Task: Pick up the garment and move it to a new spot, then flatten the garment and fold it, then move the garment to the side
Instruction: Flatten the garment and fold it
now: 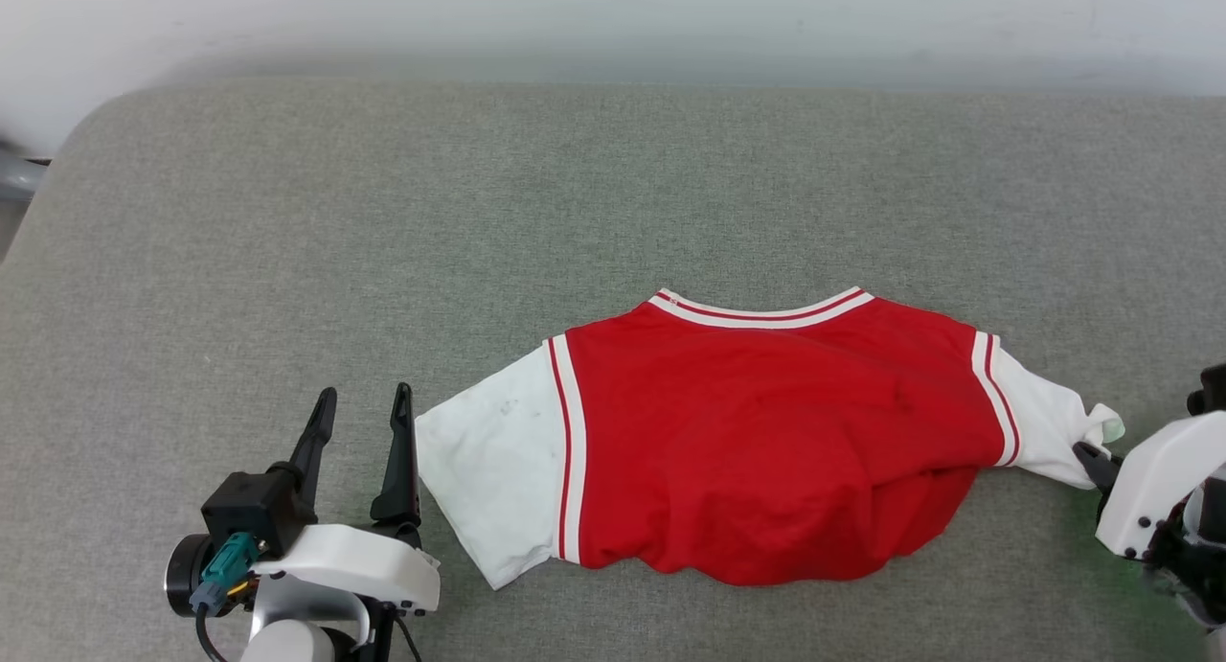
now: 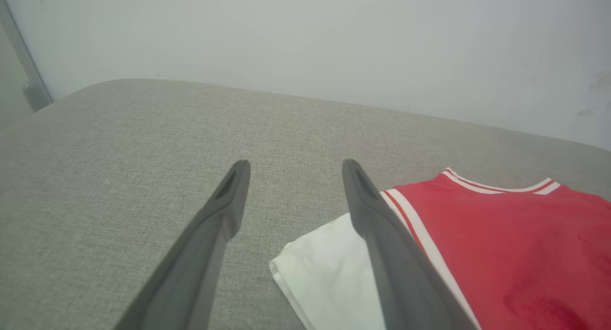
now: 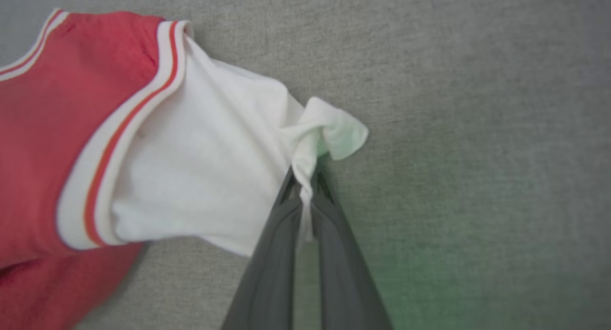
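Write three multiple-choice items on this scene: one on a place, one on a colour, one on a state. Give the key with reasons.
1. Where is the left gripper?
A. just off the end of one white sleeve of the shirt
B. over the collar
C. on the red body

2. What colour is the shirt's body?
A. blue
B. red
C. green

3. How is the right gripper?
A. open, off the cloth
B. shut on the other sleeve's end
C. shut on nothing

Key: 1 A, its spread fingers stand beside the sleeve's edge. 2 B, the body is red between white sleeves. 3 B, white cloth is pinched in it.
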`<state>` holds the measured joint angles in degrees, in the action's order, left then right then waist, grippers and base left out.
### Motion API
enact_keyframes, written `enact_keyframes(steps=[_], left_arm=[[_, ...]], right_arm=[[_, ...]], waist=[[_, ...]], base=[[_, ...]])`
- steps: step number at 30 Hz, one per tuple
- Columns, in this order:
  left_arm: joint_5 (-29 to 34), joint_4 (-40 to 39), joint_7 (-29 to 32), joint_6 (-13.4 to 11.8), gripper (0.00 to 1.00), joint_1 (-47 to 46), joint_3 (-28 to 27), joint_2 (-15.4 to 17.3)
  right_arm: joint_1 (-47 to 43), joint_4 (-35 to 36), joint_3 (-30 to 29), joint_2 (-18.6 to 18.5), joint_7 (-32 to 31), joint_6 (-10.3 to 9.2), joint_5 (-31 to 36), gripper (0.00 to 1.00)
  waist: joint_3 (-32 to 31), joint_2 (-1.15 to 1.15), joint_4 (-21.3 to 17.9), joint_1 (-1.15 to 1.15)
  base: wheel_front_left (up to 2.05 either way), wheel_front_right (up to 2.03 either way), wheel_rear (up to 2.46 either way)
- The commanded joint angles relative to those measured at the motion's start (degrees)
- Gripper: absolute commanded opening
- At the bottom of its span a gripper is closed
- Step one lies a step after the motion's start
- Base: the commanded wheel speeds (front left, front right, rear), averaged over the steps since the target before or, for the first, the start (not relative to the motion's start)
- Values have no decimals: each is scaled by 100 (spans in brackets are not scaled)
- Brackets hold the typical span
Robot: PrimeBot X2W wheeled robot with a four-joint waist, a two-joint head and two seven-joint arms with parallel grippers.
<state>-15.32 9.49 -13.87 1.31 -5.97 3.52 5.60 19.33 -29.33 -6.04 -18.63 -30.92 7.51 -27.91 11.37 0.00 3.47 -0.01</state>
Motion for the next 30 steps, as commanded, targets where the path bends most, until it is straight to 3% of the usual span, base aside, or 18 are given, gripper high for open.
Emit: enact_keyframes(steps=[1,2,3,4,14,19,24,30], left_arm=[[-17,20,22,-25,100,46,-13,36],[-31,28,44,-35,100,48,-16,45],[-37,34,51,-33,100,48,-22,58],[-51,45,77,-32,100,53,-26,68],[-188,68,246,-85,100,141,-130,190],[-306,60,438,-107,100,256,-211,269],[-435,37,740,-102,100,321,-288,384],[-666,62,1400,-12,100,386,-248,493]], right_arm=[[-189,49,-95,145,72,-5,76,1],[-294,102,-170,251,156,-4,115,31],[-372,161,-239,336,258,-4,172,93],[-422,235,-295,420,370,-4,214,100],[-781,1116,-789,1000,2171,-4,970,100],[-994,1579,-698,1245,2983,-4,1502,100],[-1324,2123,-345,1404,3388,-4,1767,100],[-1736,2759,38,1530,3409,-4,1844,100]], waist=[[-4,0,-18,1],[-5,0,-27,1],[-8,0,-38,1],[-15,0,-48,1],[-319,0,-185,1],[-534,0,-281,1],[-695,0,-330,1],[-874,0,-411,1]], base=[[0,0,0],[0,0,0],[0,0,0],[0,0,0],[0,0,0],[0,0,0],[0,0,0],[0,0,0]])
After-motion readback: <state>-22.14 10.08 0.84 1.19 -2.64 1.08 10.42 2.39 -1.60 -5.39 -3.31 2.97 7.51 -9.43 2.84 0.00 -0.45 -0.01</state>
